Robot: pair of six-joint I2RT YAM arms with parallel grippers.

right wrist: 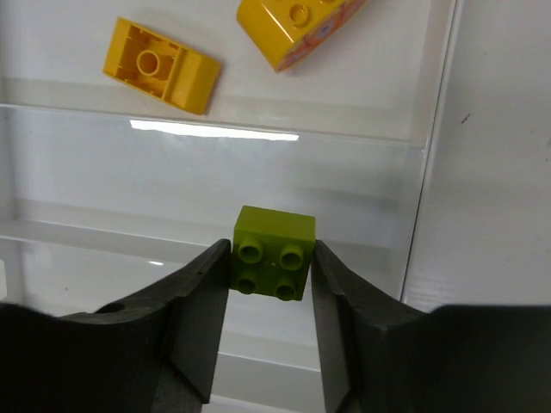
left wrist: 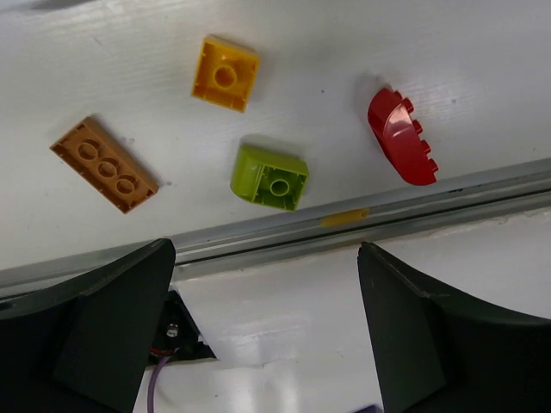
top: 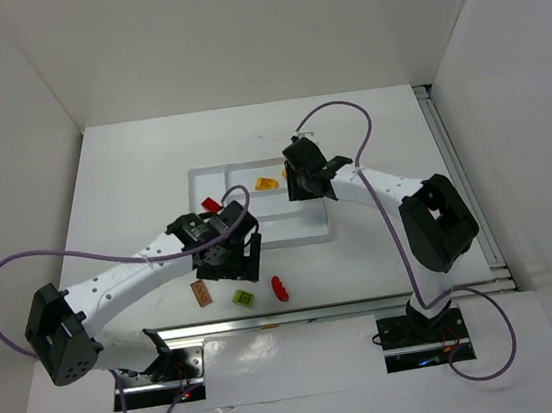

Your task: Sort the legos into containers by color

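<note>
Your right end effector [right wrist: 274, 284] is pinching a lime green brick [right wrist: 274, 265] between its two fingers, studs turned toward the camera. It holds the brick over a narrow section of the tray [top: 210, 179], near the tray's 3 o'clock end. In the next section, at 12 o'clock from the held brick, lie a yellow brick [right wrist: 161, 66] with its hollow side up and a yellow-orange brick [right wrist: 297, 26]. A small red piece [top: 210, 203] lies at the tray's 9 o'clock end. Your left end effector [left wrist: 264, 284] is spread wide and holds nothing; it hangs over the bench [left wrist: 482, 60] at 6 o'clock from the tray. Four legos lie on the bench below it: a lime green sloped brick [left wrist: 270, 177], with a red curved brick [left wrist: 402, 138] at its 3 o'clock, a yellow square brick [left wrist: 225, 74] at its 11 o'clock and a brown flat brick [left wrist: 104, 164] at its 9 o'clock. None of the four touches another.
</note>
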